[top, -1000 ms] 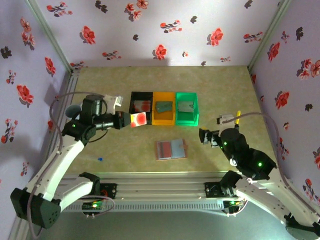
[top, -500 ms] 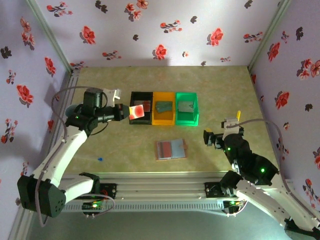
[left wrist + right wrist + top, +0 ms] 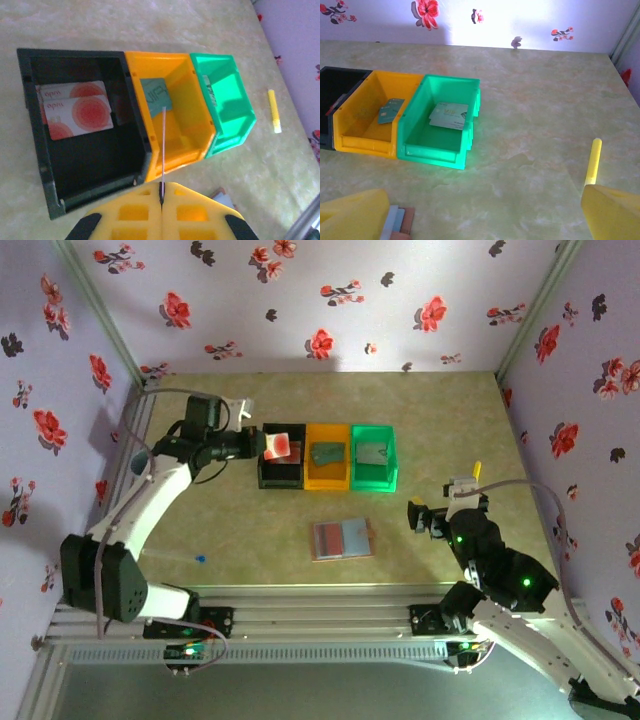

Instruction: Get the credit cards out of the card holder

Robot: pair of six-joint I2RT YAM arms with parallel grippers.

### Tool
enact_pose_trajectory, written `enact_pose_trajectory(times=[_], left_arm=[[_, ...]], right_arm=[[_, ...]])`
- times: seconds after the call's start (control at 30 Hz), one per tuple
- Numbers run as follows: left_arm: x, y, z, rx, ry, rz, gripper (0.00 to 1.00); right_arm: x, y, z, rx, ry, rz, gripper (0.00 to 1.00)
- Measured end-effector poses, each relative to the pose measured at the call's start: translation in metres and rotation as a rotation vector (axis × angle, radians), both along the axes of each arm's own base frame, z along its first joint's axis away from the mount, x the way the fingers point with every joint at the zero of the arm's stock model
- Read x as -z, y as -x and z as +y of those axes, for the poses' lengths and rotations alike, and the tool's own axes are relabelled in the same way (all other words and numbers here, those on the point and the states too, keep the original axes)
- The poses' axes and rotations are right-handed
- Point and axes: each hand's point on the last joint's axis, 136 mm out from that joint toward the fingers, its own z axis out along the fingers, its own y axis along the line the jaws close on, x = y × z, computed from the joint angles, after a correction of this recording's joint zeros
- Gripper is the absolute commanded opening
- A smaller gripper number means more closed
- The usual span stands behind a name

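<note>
The left hand (image 3: 258,446) sits left of centre in the upper half of the top view, over the black bin (image 3: 281,476). Its fingers are pressed together on a credit card (image 3: 282,444), pale with a red blotch. In the left wrist view this card shows edge-on as a thin pale line. It rises from the seam between the two yellow fingers (image 3: 125,217) at the bottom of the frame and runs up towards the orange bin (image 3: 177,135).

Two more credit cards (image 3: 77,111) lie overlapping on the floor of the black bin, at the left of that view. A teal card (image 3: 156,95) rests in the orange bin, and a pale card (image 3: 449,116) lies in the green bin (image 3: 437,152). The three bins stand side by side in a touching row.

The card holder (image 3: 342,538) lies open and flat on the desk (image 3: 450,420), just below the bins at the centre of the top view and apart from them. It shows a pinkish strip at its left and blue-grey at its right.

The right hand (image 3: 415,516) hangs over the desk at the right of the top view, level with the card holder. Its jaws are wide apart and hold nothing. In the right wrist view its yellow fingers sit in the two bottom corners. A yellow stick (image 3: 593,161) lies on the desk at the right of that view.
</note>
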Motion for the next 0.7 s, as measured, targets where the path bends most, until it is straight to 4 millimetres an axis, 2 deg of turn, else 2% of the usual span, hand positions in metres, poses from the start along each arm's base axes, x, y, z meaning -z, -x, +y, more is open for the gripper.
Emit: enact_pose_trajectory(times=[0.43, 0.7], left_arm=[[0.034, -0.049, -0.004, -0.015, -0.104, 0.050, 0.00], [0.071, -0.073, -0.005, -0.032, -0.153, 0.123, 0.00]], right_arm=[[-0.003, 0.001, 0.001, -0.010, -0.018, -0.010, 0.99], [-0.003, 0.002, 0.002, -0.018, -0.020, -0.008, 0.99]])
